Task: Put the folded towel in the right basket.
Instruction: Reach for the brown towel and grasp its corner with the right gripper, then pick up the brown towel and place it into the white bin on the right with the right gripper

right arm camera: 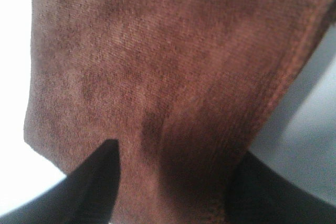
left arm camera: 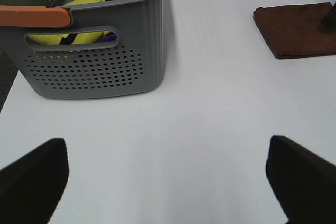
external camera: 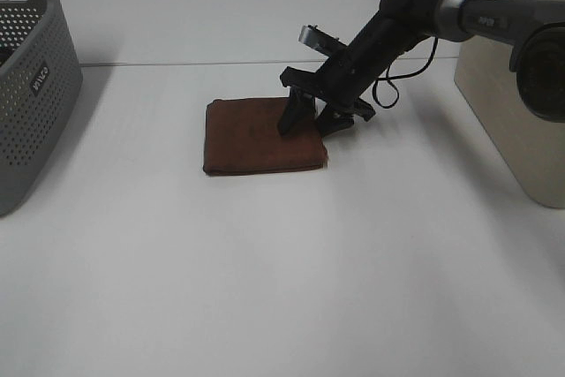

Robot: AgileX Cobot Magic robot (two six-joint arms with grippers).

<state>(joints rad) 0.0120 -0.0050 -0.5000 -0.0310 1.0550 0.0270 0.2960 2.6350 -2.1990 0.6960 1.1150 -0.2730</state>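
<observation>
Left claw (left arm camera: 168, 182), prongs wide apart; grey basket (external camera: 35, 103), far left; folded towel (external camera: 252, 137), flat on table (external camera: 282, 271), centre; right claw (external camera: 304, 130), apart, astride the towel's right edge, apparently the grasping step, next calling for closing and lifting toward beige basket (external camera: 503, 130), far right.

Brown towel (external camera: 252, 134), grey perforated basket (external camera: 35, 103), beige basket (external camera: 503, 121), white table (external camera: 282, 262).

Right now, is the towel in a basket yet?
No, the towel lies flat on the table, right gripper open over its edge.
</observation>
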